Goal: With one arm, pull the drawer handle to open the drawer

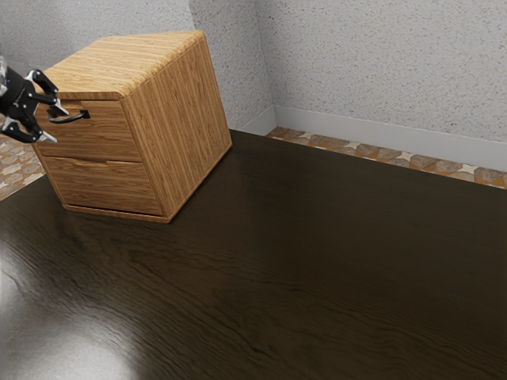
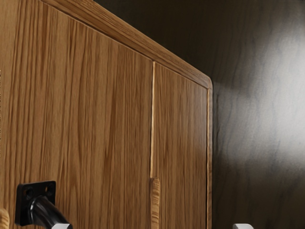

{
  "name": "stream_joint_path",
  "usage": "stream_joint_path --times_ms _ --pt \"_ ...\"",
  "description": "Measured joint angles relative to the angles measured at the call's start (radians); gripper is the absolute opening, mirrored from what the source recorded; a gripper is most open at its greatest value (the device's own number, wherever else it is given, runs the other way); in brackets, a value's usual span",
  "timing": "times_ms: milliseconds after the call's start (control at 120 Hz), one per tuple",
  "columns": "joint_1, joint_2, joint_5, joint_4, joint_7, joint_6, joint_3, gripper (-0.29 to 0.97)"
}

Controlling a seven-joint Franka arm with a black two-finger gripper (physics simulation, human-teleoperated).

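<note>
At drawer [image 1: 99, 131] front, fingers [image 1: 41, 79] straddle handle [image 1: 75, 117], seemingly with room.

Cut off at the exterior view's left edge: the arm behind the gripper [image 1: 55, 120]. Hidden from that camera: rear face and far side of the cabinet [image 1: 158, 119]; interior of the upper drawer [image 1: 91, 136] behind its front. Too small to resolve there: any contact between handle [image 1: 75, 117] and gripper; form of the grip on the lower drawer [image 1: 99, 184]. Cut by 3 edges of the same view: the table [image 1: 317, 269]. Cut off by the wrist view's frame: 2 fingertips [image 2: 61, 226], reduced to pale corners; the handle bar just past 1 black mount [image 2: 35, 202].
</note>
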Motion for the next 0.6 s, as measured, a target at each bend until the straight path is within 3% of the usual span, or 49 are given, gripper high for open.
stream_joint_path --times_ms 225,600 --pt "0.000 0.065 0.004 0.093 0.038 0.009 0.000 0.39" --pt "-0.003 0.127 0.011 0.104 0.074 0.023 0.003 0.35"
